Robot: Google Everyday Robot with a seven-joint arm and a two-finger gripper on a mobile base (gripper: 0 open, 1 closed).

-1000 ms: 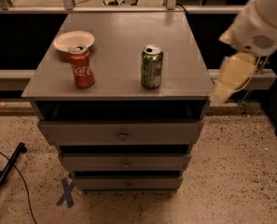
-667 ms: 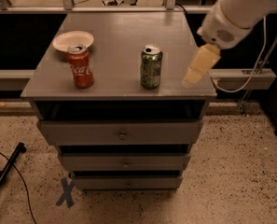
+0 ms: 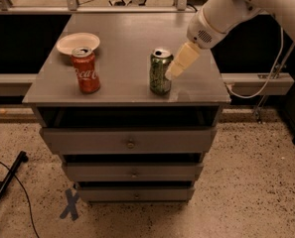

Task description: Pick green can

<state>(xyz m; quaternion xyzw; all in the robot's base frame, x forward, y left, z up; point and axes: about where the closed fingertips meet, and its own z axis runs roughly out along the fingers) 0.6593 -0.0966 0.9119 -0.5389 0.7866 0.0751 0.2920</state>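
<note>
The green can (image 3: 160,72) stands upright near the front middle of the grey cabinet top (image 3: 122,38). It has a mottled green-and-white label and a silver top. My gripper (image 3: 175,69) reaches down from the upper right on a white arm. Its cream-coloured tip is right beside the can's right side, at about the can's upper half. I cannot tell whether it touches the can.
A red Coca-Cola can (image 3: 85,70) stands at the front left of the top, with a white bowl (image 3: 78,42) just behind it. The cabinet has drawers (image 3: 130,142) below. A white cable (image 3: 266,83) hangs at the right. A black stand leg (image 3: 5,187) lies on the speckled floor.
The arm has swung in from the right edge of the cabinet to the left, and the gripper now sits right beside the green can. The cans and the bowl have not moved.
</note>
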